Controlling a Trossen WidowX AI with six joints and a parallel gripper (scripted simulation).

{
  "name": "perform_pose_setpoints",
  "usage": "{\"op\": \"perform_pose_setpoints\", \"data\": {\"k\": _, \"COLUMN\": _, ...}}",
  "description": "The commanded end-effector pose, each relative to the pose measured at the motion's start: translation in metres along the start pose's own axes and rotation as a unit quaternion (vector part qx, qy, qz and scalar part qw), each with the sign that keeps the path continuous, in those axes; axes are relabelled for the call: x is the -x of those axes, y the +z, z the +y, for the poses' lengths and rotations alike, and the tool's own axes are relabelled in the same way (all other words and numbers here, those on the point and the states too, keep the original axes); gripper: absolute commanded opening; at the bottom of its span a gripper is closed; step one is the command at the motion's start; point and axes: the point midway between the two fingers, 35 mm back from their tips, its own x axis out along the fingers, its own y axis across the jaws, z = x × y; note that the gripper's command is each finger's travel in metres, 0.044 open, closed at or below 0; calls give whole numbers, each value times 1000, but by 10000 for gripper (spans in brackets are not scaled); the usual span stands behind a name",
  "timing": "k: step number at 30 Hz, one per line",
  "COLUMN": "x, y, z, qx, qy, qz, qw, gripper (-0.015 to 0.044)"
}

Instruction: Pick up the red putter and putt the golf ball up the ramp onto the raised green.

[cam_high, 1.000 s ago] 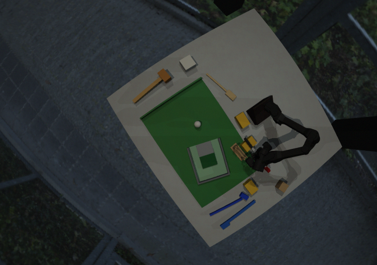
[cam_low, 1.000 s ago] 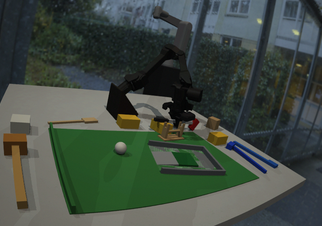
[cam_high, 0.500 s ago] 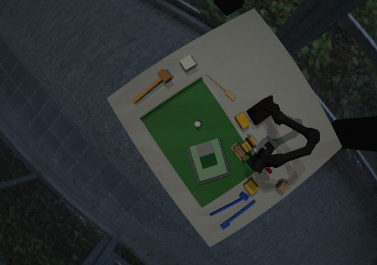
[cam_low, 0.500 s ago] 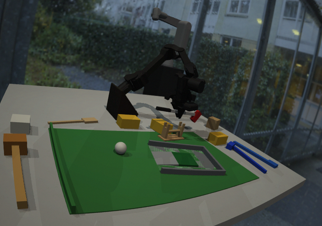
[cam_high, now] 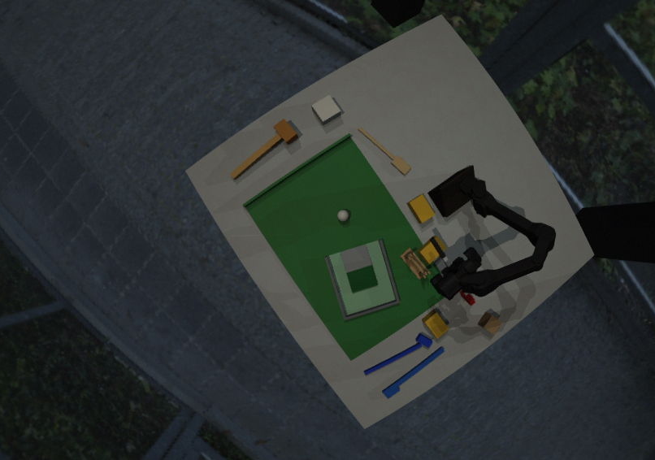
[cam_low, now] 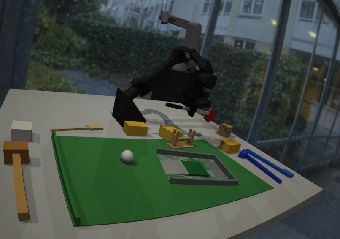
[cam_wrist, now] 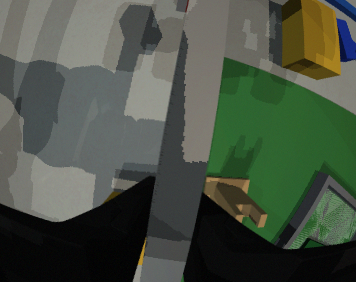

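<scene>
My gripper (cam_low: 192,112) (cam_wrist: 168,187) is shut on the shaft of the red putter (cam_low: 210,115) (cam_high: 467,297) (cam_wrist: 190,85) and holds it above the table. In the exterior view the putter's black grip points left and its red head right. In the wrist view the grey shaft runs between the fingers, and most of the head is out of frame. The white golf ball (cam_high: 343,215) (cam_low: 127,156) rests on the green mat (cam_high: 306,179) (cam_low: 100,191). Beside it, a grey ramp (cam_high: 356,258) (cam_low: 173,166) leads to a dark green square (cam_high: 362,278) (cam_low: 195,168) inside grey walls.
A wooden rack (cam_high: 414,263) (cam_low: 180,145) stands at the mat's edge. Yellow blocks (cam_high: 421,209) (cam_high: 435,323) (cam_low: 135,128) lie nearby. Blue clubs (cam_high: 393,358) (cam_high: 415,371) lie beyond one mat edge. An orange mallet (cam_high: 285,132) (cam_low: 16,152) and white block (cam_high: 326,109) lie beyond another.
</scene>
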Motion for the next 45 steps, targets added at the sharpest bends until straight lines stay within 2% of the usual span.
{"op": "perform_pose_setpoints", "data": {"k": 1, "x": 4, "y": -15, "z": -15, "qx": -47, "qy": -9, "qz": 13, "qw": 999, "gripper": 0}}
{"op": "perform_pose_setpoints", "data": {"k": 22, "x": 33, "y": -115, "z": -80, "qx": -327, "qy": -48, "qz": 56, "qw": 942, "gripper": 0}}
{"op": "perform_pose_setpoints", "data": {"k": 45, "x": 65, "y": -254, "z": -101, "qx": -601, "qy": -78, "qz": 66, "qw": 792, "gripper": 0}}
